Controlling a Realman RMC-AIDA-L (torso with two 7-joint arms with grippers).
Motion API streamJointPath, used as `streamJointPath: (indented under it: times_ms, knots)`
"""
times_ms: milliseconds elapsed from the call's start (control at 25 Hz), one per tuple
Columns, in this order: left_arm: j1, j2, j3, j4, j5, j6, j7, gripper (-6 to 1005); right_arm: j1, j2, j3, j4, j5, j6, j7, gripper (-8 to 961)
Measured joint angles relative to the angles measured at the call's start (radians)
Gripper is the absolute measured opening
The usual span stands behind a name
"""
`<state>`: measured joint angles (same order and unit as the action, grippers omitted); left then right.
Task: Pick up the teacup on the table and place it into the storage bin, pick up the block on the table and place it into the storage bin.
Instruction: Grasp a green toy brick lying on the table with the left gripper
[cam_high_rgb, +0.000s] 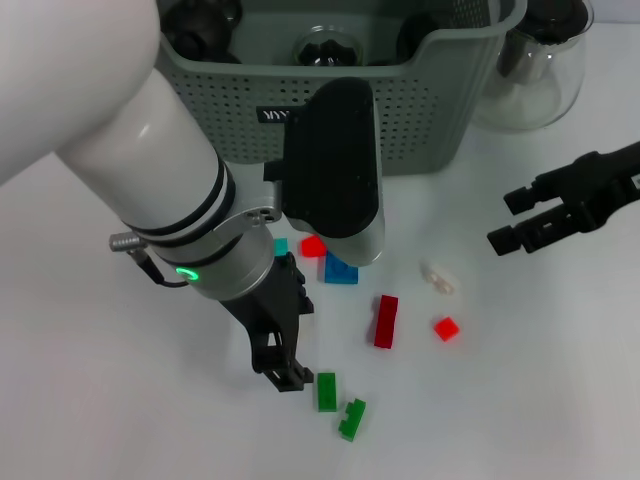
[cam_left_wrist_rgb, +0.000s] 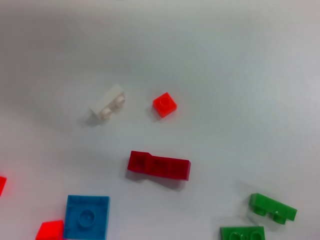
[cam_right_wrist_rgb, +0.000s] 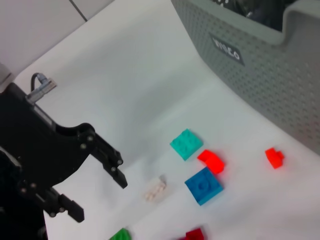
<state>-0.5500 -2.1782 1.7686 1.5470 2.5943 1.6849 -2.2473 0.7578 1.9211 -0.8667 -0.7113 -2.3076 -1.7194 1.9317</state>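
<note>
The grey-green perforated storage bin (cam_high_rgb: 420, 120) stands at the back, with dark round things inside it; it also shows in the right wrist view (cam_right_wrist_rgb: 260, 75). No teacup shows on the table. Several blocks lie scattered in front of the bin: a dark red one (cam_high_rgb: 385, 320), a small red one (cam_high_rgb: 446, 328), a whitish one (cam_high_rgb: 437, 278), a blue one (cam_high_rgb: 340, 268) and two green ones (cam_high_rgb: 326, 390). My left gripper (cam_high_rgb: 292, 345) hangs open and empty just left of the green blocks; it also shows in the right wrist view (cam_right_wrist_rgb: 97, 197). My right gripper (cam_high_rgb: 515, 220) is open and empty at the right.
A clear glass teapot (cam_high_rgb: 540, 70) stands right of the bin. A teal block (cam_right_wrist_rgb: 186, 144) and a bright red block (cam_right_wrist_rgb: 211, 161) lie near the blue one (cam_right_wrist_rgb: 203, 185). The left wrist view shows the dark red block (cam_left_wrist_rgb: 159, 165) and the whitish block (cam_left_wrist_rgb: 107, 101).
</note>
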Motion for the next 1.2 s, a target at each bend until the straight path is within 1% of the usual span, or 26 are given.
streamJointPath:
  times_ms: [280,440,600,840,1200]
  knots:
    - [0.012,0.0,0.007,-0.028,0.003,-0.033,-0.017,723,-0.02,-0.002,0.013,0.0,0.004,-0.053,-0.072,925]
    - [0.013,0.0,0.022,-0.042,0.007,-0.043,-0.026,723,-0.022,0.009,0.008,0.0,-0.001,-0.052,-0.104,925]
    - [0.015,0.0,0.07,-0.056,0.01,-0.064,-0.028,723,-0.009,0.019,-0.001,-0.001,-0.003,-0.044,-0.114,925]
    - [0.019,0.0,0.149,-0.063,0.016,-0.098,-0.03,723,-0.003,0.019,-0.005,-0.002,-0.004,-0.013,-0.116,925]
    - [0.011,0.0,0.223,-0.06,0.041,-0.143,-0.057,722,-0.008,0.017,0.001,-0.002,-0.004,-0.005,-0.112,924]
